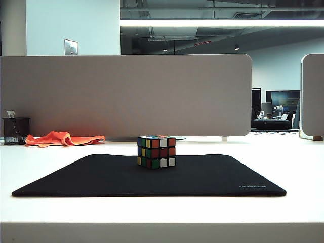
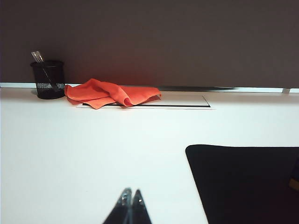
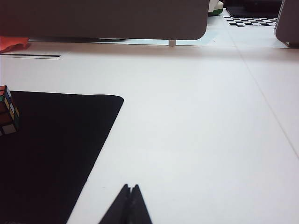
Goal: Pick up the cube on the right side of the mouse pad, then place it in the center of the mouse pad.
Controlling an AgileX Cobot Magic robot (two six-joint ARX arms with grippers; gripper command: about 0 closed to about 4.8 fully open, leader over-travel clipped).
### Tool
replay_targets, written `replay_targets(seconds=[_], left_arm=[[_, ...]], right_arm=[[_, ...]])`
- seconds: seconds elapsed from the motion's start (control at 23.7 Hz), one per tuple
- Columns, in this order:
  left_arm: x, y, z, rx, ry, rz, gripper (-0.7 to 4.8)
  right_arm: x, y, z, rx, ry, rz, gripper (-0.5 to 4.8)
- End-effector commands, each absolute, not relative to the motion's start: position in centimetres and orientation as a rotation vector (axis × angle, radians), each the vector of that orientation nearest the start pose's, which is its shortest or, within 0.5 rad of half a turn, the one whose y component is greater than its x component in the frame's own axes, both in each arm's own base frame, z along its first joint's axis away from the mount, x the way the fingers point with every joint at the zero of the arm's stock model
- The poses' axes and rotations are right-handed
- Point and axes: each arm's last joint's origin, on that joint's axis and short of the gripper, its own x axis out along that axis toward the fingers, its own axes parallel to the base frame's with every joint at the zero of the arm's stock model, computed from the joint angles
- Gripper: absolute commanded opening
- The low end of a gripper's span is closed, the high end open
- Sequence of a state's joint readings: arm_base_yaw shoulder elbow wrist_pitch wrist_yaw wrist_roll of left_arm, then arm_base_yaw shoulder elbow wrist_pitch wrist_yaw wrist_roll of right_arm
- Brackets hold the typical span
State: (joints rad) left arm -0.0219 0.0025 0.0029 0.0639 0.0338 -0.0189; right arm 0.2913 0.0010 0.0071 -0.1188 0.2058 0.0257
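A scrambled puzzle cube with a black frame stands on the black mouse pad, near the middle of its far half. In the right wrist view only the cube's edge shows, resting on the mouse pad. My right gripper is shut and empty over the white table, off the pad's right edge. My left gripper is shut and empty over the table beside the pad's left corner. Neither gripper appears in the exterior view.
An orange cloth and a black mesh pen cup sit at the back left, by the grey divider. The cloth and cup also show in the left wrist view. White table surrounds the pad.
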Motion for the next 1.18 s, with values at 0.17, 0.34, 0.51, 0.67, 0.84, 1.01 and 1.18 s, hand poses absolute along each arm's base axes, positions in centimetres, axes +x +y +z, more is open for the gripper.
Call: replay_targets(seconds=[0.17, 0.34, 0.51, 0.67, 0.84, 1.01, 1.18], left_arm=[[9.7, -0.3, 17.2, -0.014, -0.076, -0.051, -0.05], [9.7, -0.3, 17.3, -0.014, -0.076, -0.051, -0.05], [9.7, -0.3, 17.2, -0.014, -0.076, -0.051, -0.06], [9.7, -0.3, 17.2, -0.014, -0.075, -0.051, -0.06], [9.7, -0.3, 17.2, -0.014, -0.075, -0.051, -0.05], [9.7, -0.3, 17.2, -0.014, -0.07, -0.051, -0.05], [9.7, -0.3, 17.2, -0.014, -0.07, -0.051, -0.06]], right_arm=[[9.4, 2.2, 15.4, -0.001, 0.097, 0.084, 0.0], [9.4, 2.1, 15.4, -0.001, 0.096, 0.073, 0.0], [9.5, 1.6, 15.4, 0.002, 0.099, 0.026, 0.0], [9.6, 1.3, 15.6, 0.013, 0.086, 0.077, 0.0], [9.7, 0.9, 16.1, 0.021, 0.03, 0.093, 0.0], [9.7, 0.4, 16.7, 0.023, -0.03, 0.044, 0.0], [9.8, 0.1, 16.7, 0.026, -0.034, 0.011, 0.0]])
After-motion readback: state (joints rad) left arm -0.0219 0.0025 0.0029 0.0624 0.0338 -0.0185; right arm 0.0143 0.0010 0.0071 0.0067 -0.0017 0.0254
